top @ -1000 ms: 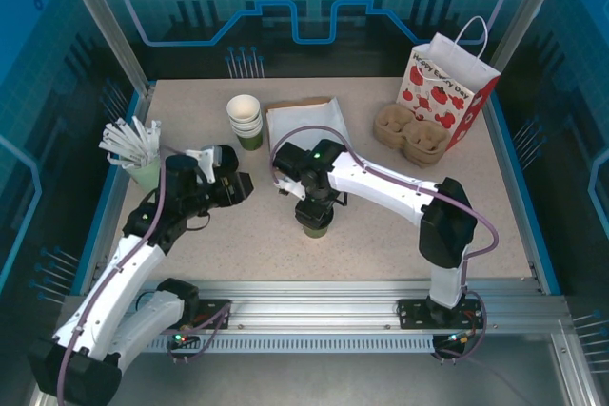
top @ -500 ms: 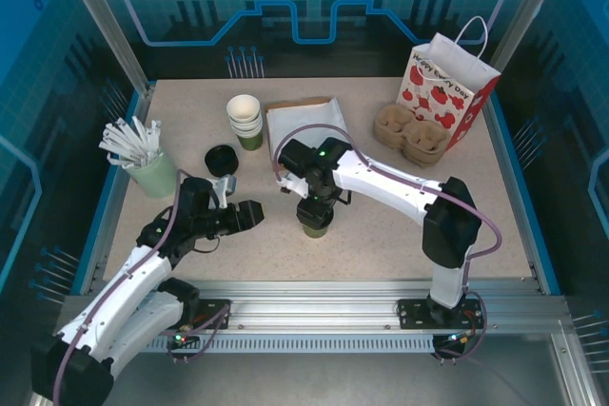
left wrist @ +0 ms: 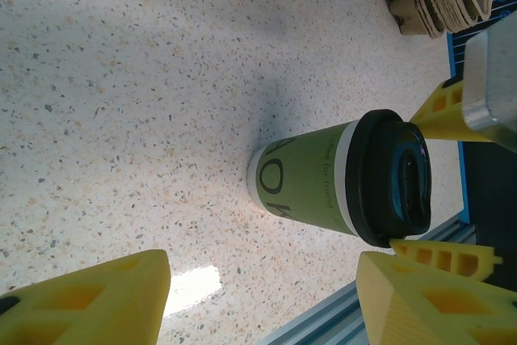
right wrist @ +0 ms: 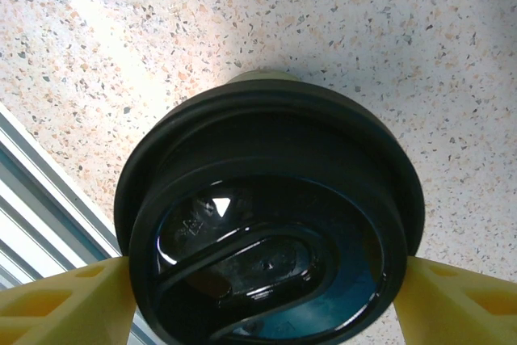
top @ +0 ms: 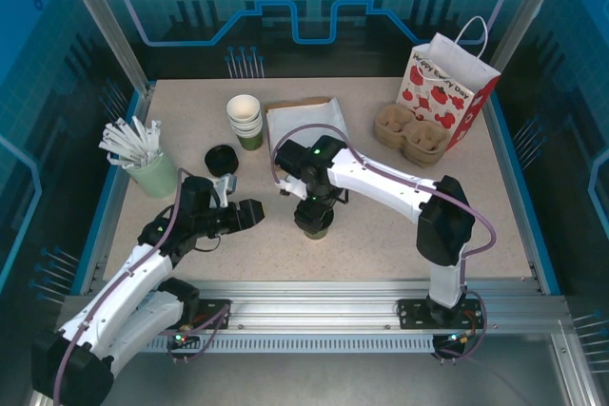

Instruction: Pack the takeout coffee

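The takeout coffee (top: 315, 226) stands upright near the middle of the surface (top: 381, 235), its black lid (right wrist: 266, 199) pressed on. The right gripper (top: 314, 208) hangs straight above it, looking down the cup's long axis. From the right wrist, its yellow fingers (right wrist: 460, 305) flank the lid rim on two sides and look to be touching it or just beside it. I cannot tell whether they are squeezing or merely straddling. The left gripper (top: 249, 213) sits low to the cup's left and points at its side, jaws spread wide with nothing between them. That puts the right arm much nearer, and it is also on the side where I would expect the cup to go. The red-printed paper bag (top: 447, 90) stands open at the far right corner, well apart from the cup, and I can't see inside it. Just beside the bag lies the brown pulp tray (top: 411, 136), its wells empty. On the left, a pale mint cup (top: 155, 176) holds white sticks. A stack of cups (top: 245, 119) and a loose black lid (top: 221, 157) sit behind the left gripper.
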Controlling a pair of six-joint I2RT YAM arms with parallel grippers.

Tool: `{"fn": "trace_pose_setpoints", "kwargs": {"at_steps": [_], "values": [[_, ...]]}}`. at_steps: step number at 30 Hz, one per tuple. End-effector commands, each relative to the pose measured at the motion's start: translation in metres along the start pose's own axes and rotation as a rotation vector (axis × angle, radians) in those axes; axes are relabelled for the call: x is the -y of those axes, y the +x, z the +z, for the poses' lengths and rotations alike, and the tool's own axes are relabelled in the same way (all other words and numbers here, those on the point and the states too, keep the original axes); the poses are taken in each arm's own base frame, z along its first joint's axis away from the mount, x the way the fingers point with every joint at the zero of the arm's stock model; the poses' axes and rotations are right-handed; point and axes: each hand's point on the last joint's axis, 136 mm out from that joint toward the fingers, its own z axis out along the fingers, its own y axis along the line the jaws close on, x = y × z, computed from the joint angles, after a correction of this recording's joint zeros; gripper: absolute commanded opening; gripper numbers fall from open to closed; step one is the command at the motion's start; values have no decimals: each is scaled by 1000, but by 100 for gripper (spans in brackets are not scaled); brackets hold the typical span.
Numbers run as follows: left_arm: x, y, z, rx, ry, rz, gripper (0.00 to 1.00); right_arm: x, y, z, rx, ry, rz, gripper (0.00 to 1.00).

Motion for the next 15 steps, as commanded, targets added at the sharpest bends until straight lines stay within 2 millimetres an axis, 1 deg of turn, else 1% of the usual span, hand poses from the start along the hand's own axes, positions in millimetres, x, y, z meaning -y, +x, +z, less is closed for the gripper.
{"fn": "trace_pose_setpoints", "kwargs": {"at_steps": [1,7,10,13,15], "values": [[3,-4,-1,15,-1,25,64,-6,2,-8,-10,-9,-23,82],[7,-6,0,14,15,31,65,-5,0,-22,27,-3,-18,85],[17,-8,1,17,70,35,68,-4,-1,-42,101,-25,4,86],[32,-12,7,23,151,35,73,-1,0,-61,240,-136,76,86],[39,-16,14,22,180,42,75,6,-1,-65,326,-231,149,86]]}}
